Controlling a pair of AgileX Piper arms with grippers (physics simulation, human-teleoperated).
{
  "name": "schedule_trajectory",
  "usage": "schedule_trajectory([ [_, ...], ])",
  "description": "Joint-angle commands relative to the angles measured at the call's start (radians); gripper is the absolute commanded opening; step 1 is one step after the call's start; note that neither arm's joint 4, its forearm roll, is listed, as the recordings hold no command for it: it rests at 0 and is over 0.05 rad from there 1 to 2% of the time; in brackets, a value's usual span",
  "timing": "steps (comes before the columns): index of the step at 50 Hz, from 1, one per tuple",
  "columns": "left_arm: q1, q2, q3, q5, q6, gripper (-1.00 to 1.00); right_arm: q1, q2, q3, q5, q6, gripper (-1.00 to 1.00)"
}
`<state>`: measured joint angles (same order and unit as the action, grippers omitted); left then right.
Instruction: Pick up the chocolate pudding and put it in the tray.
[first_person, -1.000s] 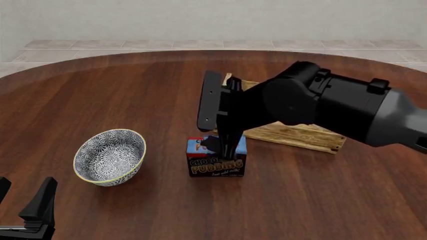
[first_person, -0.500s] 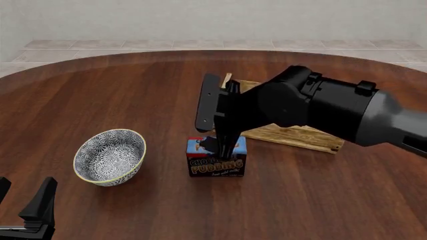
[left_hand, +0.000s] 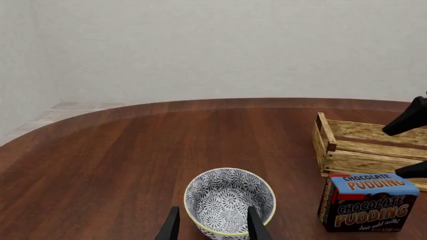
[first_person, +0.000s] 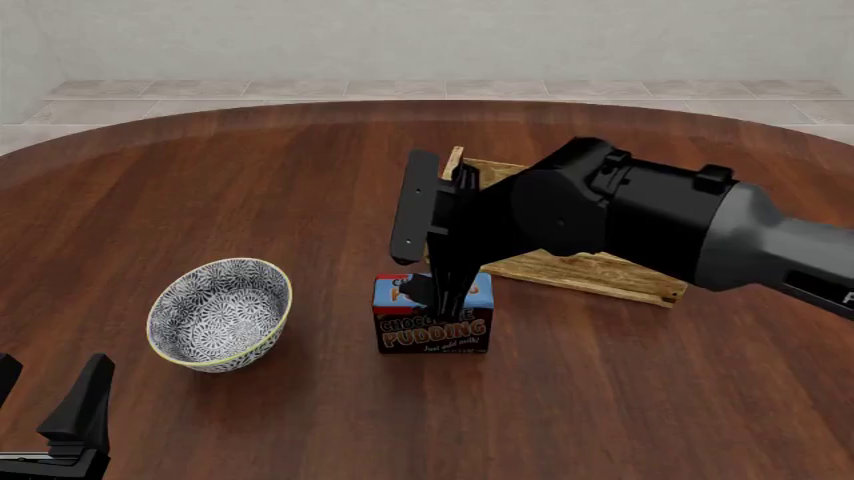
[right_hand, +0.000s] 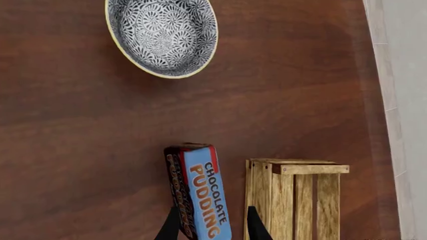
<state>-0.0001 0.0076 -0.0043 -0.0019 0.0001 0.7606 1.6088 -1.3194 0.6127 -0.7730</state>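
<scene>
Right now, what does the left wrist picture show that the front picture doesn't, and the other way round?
Only the left wrist view shows the tray's left end clear of the arm. Only the front view shows the right arm's bulky body, its right gripper down over the chocolate pudding. Both show the bowl, the pudding carton standing upright, the tray behind it, and the wooden table.

I get even, soft light in all three views, bright enough to read the lettering on the chocolate pudding (first_person: 431, 322). The worktop (first_person: 200, 180) carries a faint sheen and no hard glare. Only weak shadows sit under the bowl (first_person: 219, 313). Everything renders sharp, without blur or edge distortion.
</scene>
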Motion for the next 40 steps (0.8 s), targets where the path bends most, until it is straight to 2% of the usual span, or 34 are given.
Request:
schedule_trajectory([
  [1, 0.0, 0.0, 0.0, 0.0, 0.0, 1.0, -0.011, 0.011, 0.001, -0.01, 0.002, 1.0],
  [40, 0.0, 0.0, 0.0, 0.0, 0.0, 1.0, -0.017, 0.043, -0.001, -0.033, 0.03, 1.0],
])
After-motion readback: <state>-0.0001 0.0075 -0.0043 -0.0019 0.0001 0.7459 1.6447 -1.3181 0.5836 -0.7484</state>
